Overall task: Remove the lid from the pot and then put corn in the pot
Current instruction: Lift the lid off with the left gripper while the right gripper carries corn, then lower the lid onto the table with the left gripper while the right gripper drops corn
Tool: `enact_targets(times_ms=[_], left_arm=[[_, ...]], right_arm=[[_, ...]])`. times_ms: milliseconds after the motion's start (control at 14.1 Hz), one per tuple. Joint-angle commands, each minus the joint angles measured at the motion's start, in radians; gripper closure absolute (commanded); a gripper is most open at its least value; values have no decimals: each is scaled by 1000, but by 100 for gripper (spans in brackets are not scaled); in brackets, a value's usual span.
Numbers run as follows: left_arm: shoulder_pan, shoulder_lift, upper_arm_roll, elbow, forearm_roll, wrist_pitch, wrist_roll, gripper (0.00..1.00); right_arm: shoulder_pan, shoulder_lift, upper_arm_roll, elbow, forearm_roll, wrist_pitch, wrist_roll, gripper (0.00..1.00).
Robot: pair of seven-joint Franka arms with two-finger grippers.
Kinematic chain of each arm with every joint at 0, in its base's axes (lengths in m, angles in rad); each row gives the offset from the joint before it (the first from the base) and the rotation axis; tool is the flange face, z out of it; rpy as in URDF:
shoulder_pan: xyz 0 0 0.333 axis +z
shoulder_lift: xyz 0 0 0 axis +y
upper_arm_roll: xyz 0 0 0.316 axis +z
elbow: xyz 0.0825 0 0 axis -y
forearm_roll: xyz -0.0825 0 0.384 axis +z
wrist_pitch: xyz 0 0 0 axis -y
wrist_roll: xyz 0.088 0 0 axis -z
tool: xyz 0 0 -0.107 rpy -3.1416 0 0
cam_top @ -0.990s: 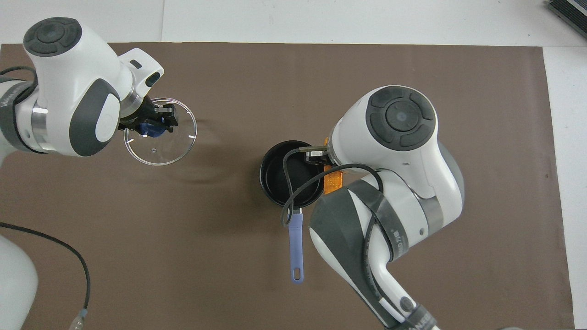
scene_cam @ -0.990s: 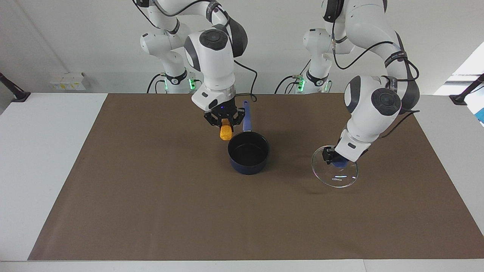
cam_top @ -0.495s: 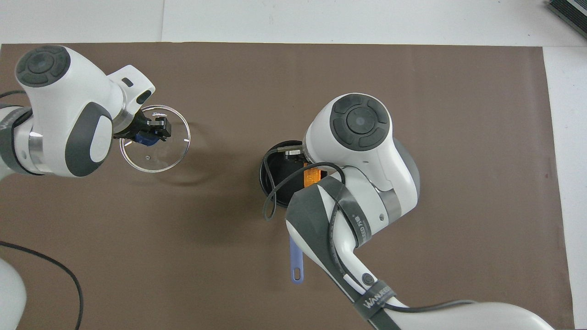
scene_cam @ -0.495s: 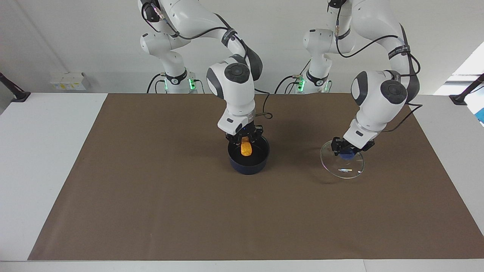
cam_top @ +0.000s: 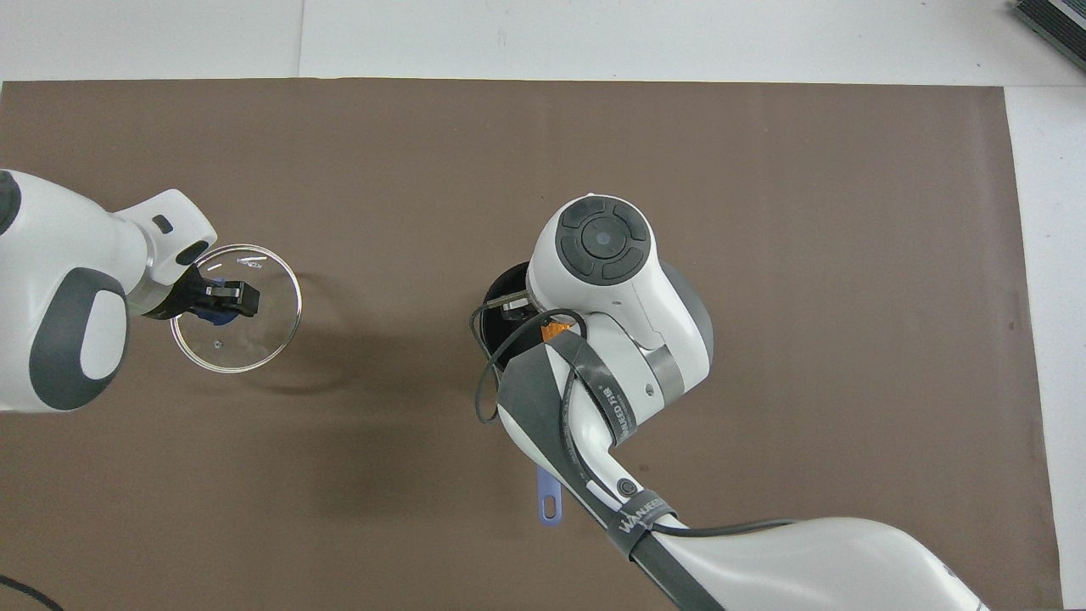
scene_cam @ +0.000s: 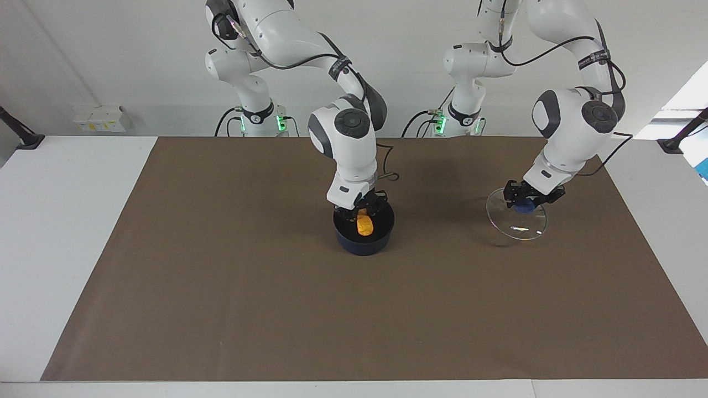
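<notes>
The dark blue pot point(scene_cam: 354, 243) stands mid-table, its handle end point(cam_top: 550, 505) pointing toward the robots. My right gripper point(scene_cam: 362, 214) reaches down into the pot's mouth, shut on the orange-yellow corn point(scene_cam: 364, 225), which hangs inside the rim. In the overhead view the right arm covers most of the pot point(cam_top: 499, 299), and only a sliver of corn point(cam_top: 556, 325) shows. My left gripper point(scene_cam: 524, 203) is shut on the blue knob of the clear glass lid point(scene_cam: 520, 225), held tilted low over the mat at the left arm's end of the table. From above, the lid point(cam_top: 254, 339) shows under the left gripper point(cam_top: 225, 305).
A brown mat point(scene_cam: 221, 304) covers most of the white table point(scene_cam: 55, 221). The right arm's black cable point(cam_top: 482, 399) loops down beside the pot. Small white boxes point(scene_cam: 97, 118) sit at the wall near the right arm's base.
My right gripper carried the corn from beside the pot to over it and down into its mouth. The left gripper moved the lid lower and further toward the left arm's end.
</notes>
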Motion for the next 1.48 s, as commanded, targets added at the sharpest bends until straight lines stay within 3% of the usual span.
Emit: enact_targets(times_ms=[0,212,283,354,636,778,848,1131,1414], left_arm=[[30,-36,-8,-76,-9,59,48,100],[34,-36,-8,-155,-9,157,71,100],[36,-31,-8,-174,-9,188,74,83],[37,-27,-8,-180,-9,200,88,1],[50,-19,-8,-165,-9,185,91,0],[50,-8,-8,-133,-9,183,87,0],[47,13,-8,-87,-9,162,85,0],[11,85,-13,88,-9,7,30,0],[-35,101,-13,186,-9,-76,-83,0]], right_arm=[[10,24,5,-14,24,56,-30,100],[10,17,5,-47,24,57,-37,100],[9,16,5,-50,24,59,-39,99],[9,20,5,-50,24,62,-37,93],[13,26,5,-71,24,95,-30,59],[13,26,5,-71,24,95,-30,27],[13,26,3,-71,23,95,-30,4],[0,9,-2,-41,10,89,-33,0],[-77,-111,-6,-37,10,27,-37,0]])
